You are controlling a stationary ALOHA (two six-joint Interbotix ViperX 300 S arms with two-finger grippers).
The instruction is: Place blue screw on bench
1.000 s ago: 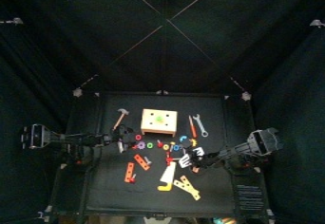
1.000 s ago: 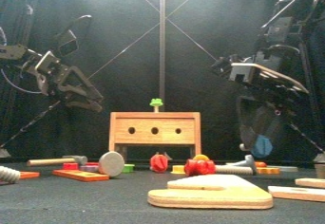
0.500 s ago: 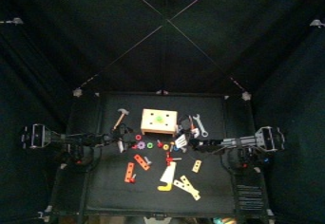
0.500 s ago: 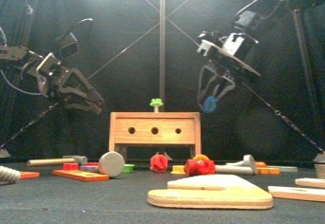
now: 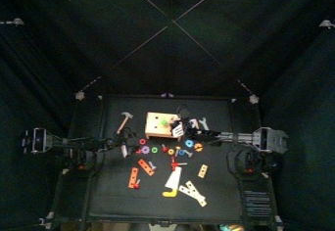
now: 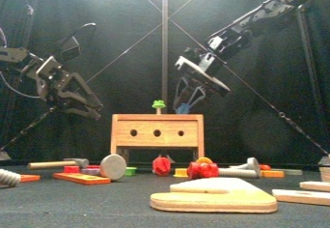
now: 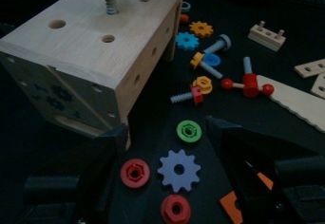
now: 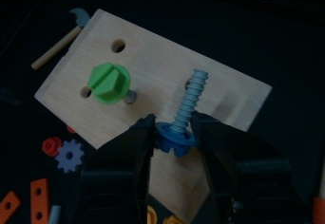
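Reaching over the bench [image 6: 157,133], right gripper [image 8: 174,140] clamping blue screw [image 8: 184,109]

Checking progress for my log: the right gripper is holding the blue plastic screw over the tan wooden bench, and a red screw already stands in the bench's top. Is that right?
One detail is wrong: the screw already standing in the tan wooden bench is green, not red, as the right wrist view shows. The right gripper does hold the blue plastic screw over it.

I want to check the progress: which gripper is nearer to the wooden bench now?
The right. The right gripper hangs just above the bench, holding the blue screw. The left gripper hangs off to the bench's side, open.
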